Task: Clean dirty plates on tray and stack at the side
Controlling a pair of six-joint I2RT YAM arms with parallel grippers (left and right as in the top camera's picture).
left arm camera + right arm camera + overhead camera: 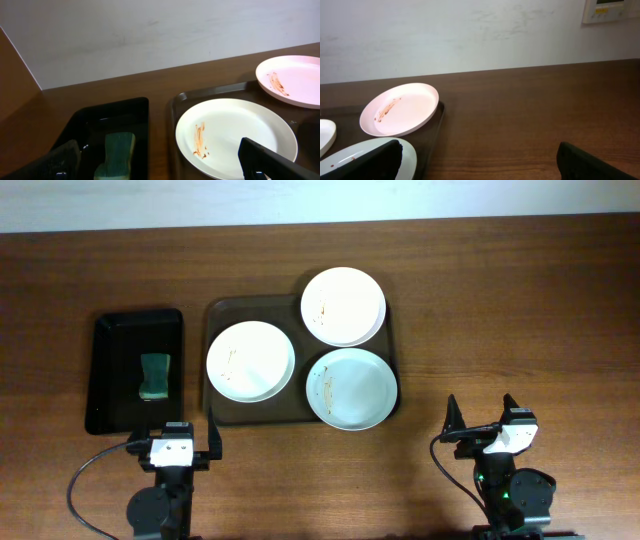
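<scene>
Wooden table [500,300], seen from overhead: the tray [222,320] lies at centre and carries the three smeared plates [250,361], two of them riding over its rim. Toward the left edge, a black tray [110,370] holds a sponge [155,376]. Left gripper [172,442] and right gripper [480,415] sit at the near edge, jaws spread and empty. Risk: pressing on an overhanging plate may tip it.

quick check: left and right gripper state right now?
Left gripper: open, fingers spread wide, holding nothing.
Right gripper: open, holding nothing.
</scene>
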